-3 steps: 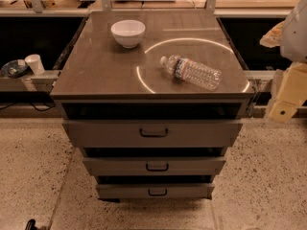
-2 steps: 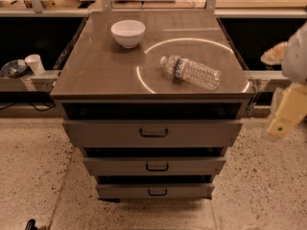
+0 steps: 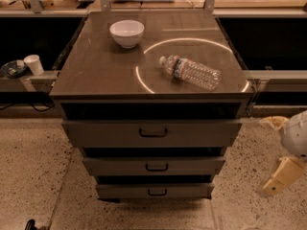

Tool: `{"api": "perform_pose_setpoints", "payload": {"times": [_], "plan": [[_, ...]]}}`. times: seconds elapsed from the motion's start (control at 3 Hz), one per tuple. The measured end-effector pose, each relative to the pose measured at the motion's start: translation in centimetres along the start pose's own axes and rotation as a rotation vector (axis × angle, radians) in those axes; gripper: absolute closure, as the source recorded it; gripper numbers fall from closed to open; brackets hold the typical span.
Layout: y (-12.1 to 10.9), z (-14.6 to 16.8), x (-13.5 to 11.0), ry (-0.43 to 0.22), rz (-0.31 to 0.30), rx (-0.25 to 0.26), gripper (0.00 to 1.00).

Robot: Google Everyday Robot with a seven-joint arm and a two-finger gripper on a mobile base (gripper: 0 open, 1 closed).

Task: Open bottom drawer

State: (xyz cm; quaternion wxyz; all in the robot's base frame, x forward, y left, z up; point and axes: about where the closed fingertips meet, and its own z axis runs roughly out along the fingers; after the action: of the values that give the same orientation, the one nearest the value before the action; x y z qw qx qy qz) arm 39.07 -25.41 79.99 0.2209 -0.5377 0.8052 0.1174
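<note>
A white bowl point(image 3: 127, 33) stands at the back left of the tabletop point(image 3: 91, 78). A clear plastic bottle point(image 3: 192, 72) lies on its side to the right, well apart from the bowl. A white paper cup point(image 3: 34, 63) sits on a ledge at far left.

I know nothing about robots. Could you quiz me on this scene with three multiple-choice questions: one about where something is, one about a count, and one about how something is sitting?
1. Where is the end effector?
A) On the right, beside the cabinet
B) Resting on the cabinet top
C) Holding a drawer handle

2. How many drawer fronts does the cabinet show?
A) Two
B) Three
C) Five

3. How does the water bottle sit?
A) Standing upright
B) Lying on its side
C) On the floor

Answers:
1. A: the pale end effector hangs at about the height of the cabinet top, off the cabinet's right side and touching nothing.
2. B: three fronts are stacked one below another, each with a dark handle.
3. B: the bottle lies flat on the cabinet top.
</note>
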Motion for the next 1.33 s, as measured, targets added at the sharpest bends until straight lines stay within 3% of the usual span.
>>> {"api": "perform_pose_setpoints", "payload": {"times": [0.67,1.0,1.33], "plan": [[0.6,1.4,0.4,-0.010,-0.005,-0.029,0.00],[2.3,6.2,0.6,-0.087,-0.036,-0.075,0.00],[4.4,14.1,0.9,-0.124,-0.130,-0.109,0.00]]}}
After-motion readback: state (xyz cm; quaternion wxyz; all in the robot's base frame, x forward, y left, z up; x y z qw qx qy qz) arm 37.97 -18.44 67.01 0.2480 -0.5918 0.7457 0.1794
